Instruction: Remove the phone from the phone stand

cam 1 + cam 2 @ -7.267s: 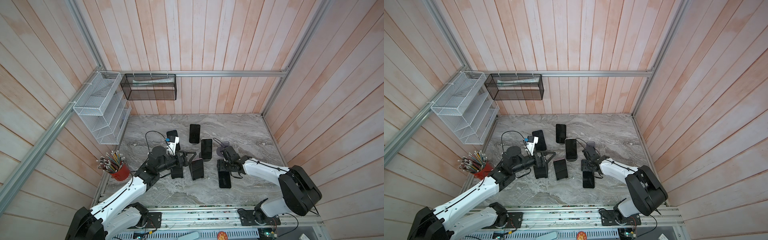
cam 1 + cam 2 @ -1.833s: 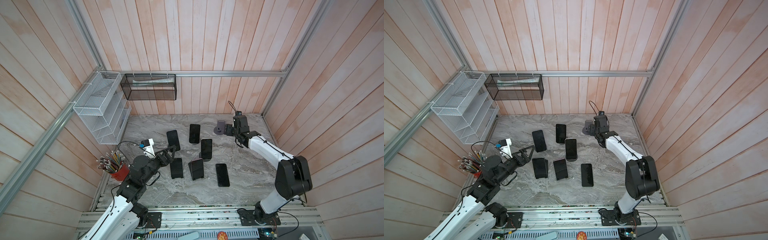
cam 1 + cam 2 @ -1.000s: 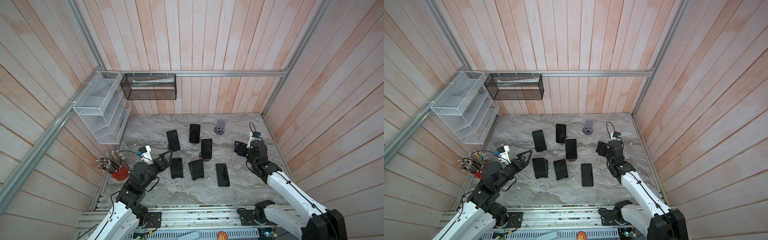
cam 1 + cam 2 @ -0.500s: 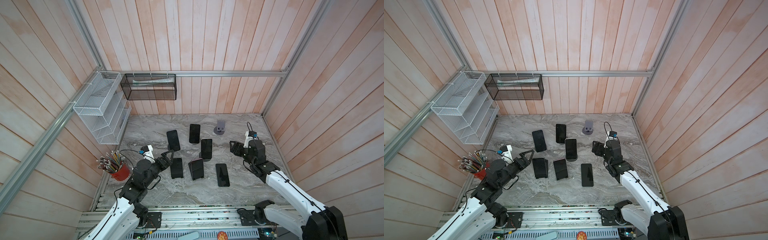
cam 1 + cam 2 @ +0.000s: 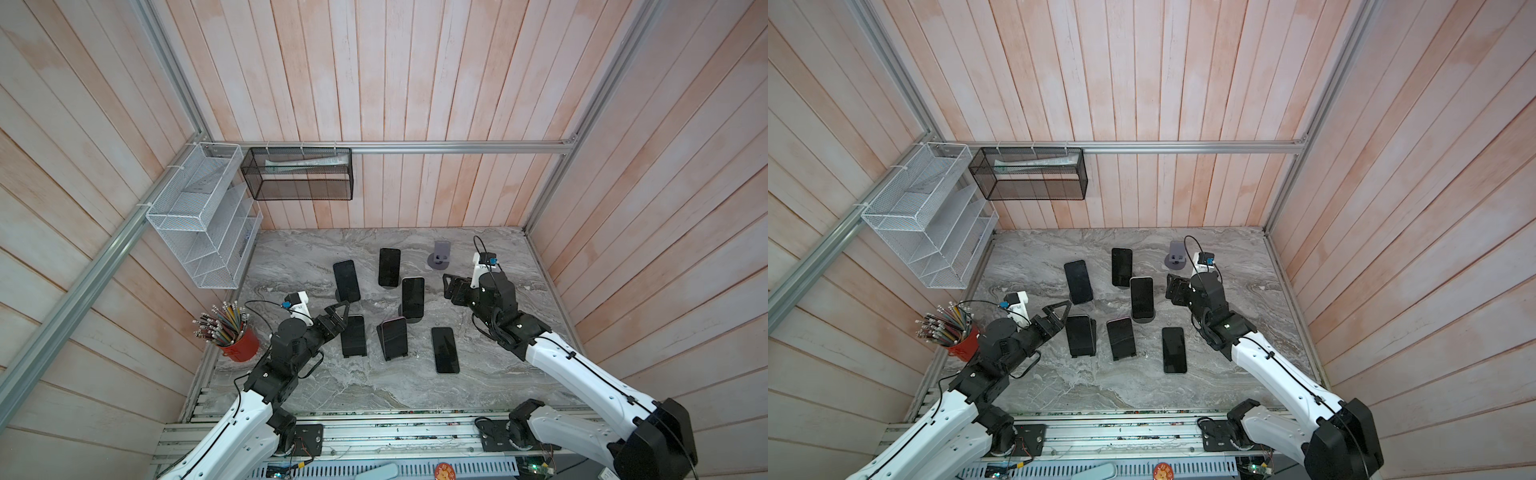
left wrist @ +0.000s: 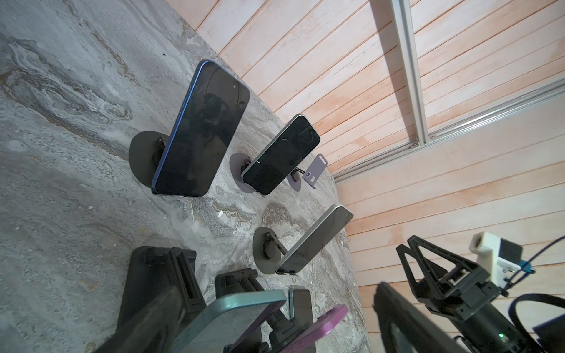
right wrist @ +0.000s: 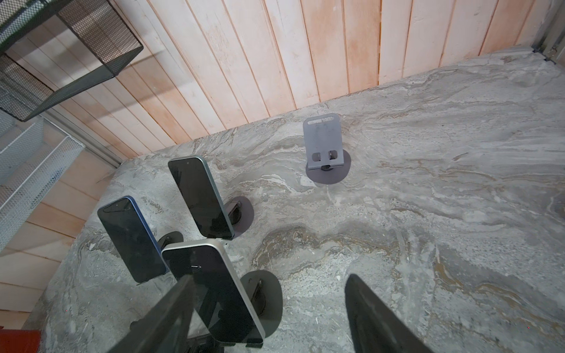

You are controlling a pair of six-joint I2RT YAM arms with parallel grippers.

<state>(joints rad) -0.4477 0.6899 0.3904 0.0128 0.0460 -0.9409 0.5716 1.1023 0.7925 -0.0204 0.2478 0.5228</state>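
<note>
Several dark phones lean on stands on the marble table [image 5: 374, 386]. My left gripper [image 5: 338, 316] is open, level with a teal-edged phone [image 6: 232, 311] on a black phone stand [image 6: 171, 275]; that phone lies between the spread fingers [image 6: 146, 321], untouched. My right gripper [image 5: 451, 289] is open beside a silver-edged phone [image 5: 413, 297] on a round-based stand [image 7: 266, 299]. In the right wrist view this phone [image 7: 214, 290] stands close to one finger [image 7: 159, 318]. One phone [image 5: 444, 350] lies flat on the table.
An empty grey stand [image 5: 441, 257] is at the back right. A purple-edged phone [image 5: 393, 337] stands between the arms. A red pencil cup [image 5: 237, 338] sits at the left edge. A white wire rack [image 5: 199, 216] and a black mesh basket [image 5: 299, 178] hang on the walls.
My right gripper has moved up and toward the rear of the table, beside the silver-edged phone. My left gripper has moved left. No phone has moved.
</note>
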